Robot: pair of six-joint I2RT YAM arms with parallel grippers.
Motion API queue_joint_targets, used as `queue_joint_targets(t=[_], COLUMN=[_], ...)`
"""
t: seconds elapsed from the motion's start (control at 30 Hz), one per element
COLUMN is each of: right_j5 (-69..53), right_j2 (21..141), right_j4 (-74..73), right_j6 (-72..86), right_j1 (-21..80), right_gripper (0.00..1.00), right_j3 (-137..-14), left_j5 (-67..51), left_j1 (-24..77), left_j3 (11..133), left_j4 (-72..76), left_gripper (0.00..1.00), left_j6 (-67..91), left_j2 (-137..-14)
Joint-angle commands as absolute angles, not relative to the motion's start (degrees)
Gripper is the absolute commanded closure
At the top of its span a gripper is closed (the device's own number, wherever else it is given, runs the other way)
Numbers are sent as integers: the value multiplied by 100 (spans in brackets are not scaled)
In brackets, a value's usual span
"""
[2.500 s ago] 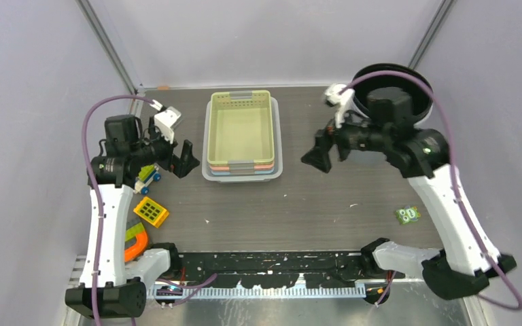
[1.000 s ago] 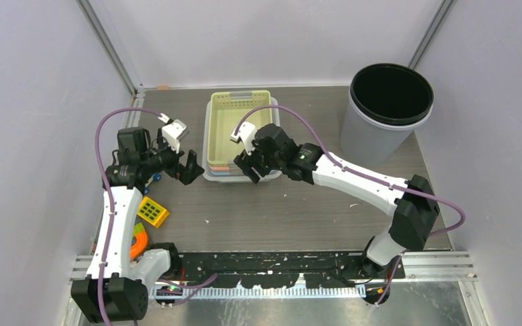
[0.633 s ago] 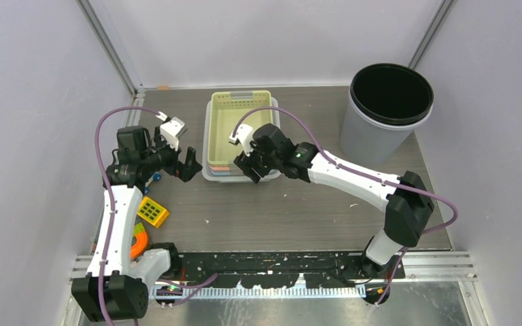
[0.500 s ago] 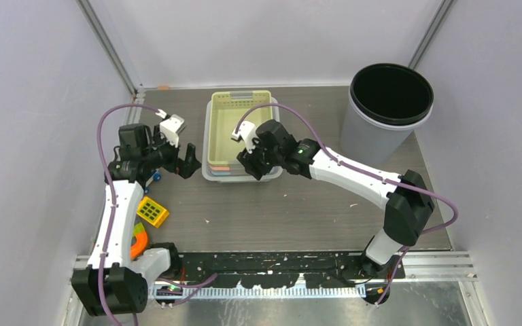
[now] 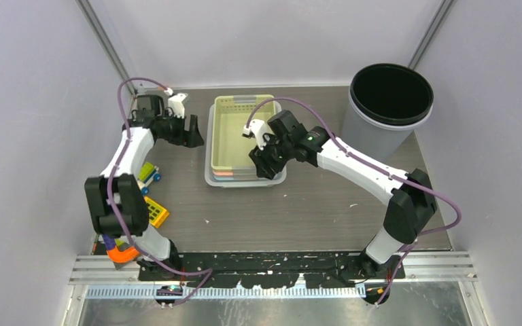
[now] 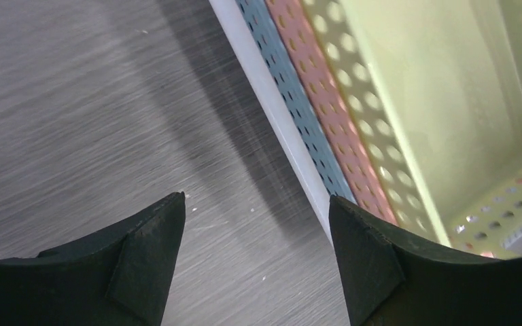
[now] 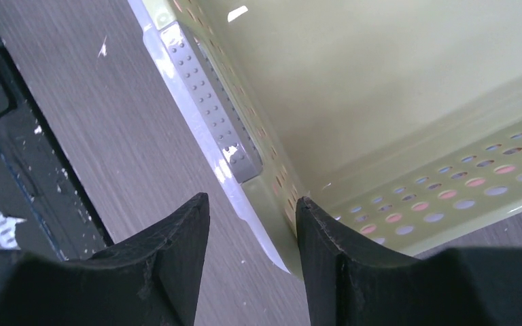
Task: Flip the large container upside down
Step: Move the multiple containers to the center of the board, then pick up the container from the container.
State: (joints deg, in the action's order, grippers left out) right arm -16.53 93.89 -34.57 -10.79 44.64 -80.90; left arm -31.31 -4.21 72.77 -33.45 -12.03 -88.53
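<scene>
The large container is a pale grey basket in the middle of the table, with blue, orange and yellow-green baskets nested inside it. My left gripper hangs open by its left side. In the left wrist view one finger of my left gripper is over bare table and the other over the container's rim. My right gripper is at the near right corner. It is open and straddles the rim, one finger outside and one inside, next to a grey handle pad.
A tall grey bin with a black liner stands at the back right. Toys lie along the left edge: a toy car, a yellow block and an orange piece. The arm bases sit at the near edge.
My left gripper swung back along the container's left side and narrowed a little. My right gripper slid to the near right corner while its jaws narrowed over the rim. The baskets shifted slightly.
</scene>
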Motion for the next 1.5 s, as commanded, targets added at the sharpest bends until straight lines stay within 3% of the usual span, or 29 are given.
queue_joint_targets(t=[0.0,0.4,0.7,0.87,1.1,1.47], right_j5=[-1908,-1574,-1353,-1224,-1204,-1438], right_j2=[8808,7310,7168,7105,7004,7326], right_j4=[-4316,-4764,-5096,-5194,-5037,-4918], right_j6=[-1251,-1604,-1876,-2189,-2602,-2728], right_j1=[4509,4504,4509,4509,4509,4534], right_gripper=[45,39,28,26,26,38], right_j3=[-7979,-7205,-7181,-7028,-6832,-6739], left_j5=[-3727,-3061,-2841,-2824,-3169,-3136], left_j1=[-229,1694,2602,2331,2158,2110], left_j3=[7598,7495,7896,8150,8206,6445], left_j4=[-3195,-3338,-3561,-3942,-5023,-4785], left_gripper=[23,32,31,23,1,0], left_j6=[-805,-1276,-1114,-1422,-2521,-3243], left_j2=[-9431,-9682,-9862,-9412,-8311,-6460])
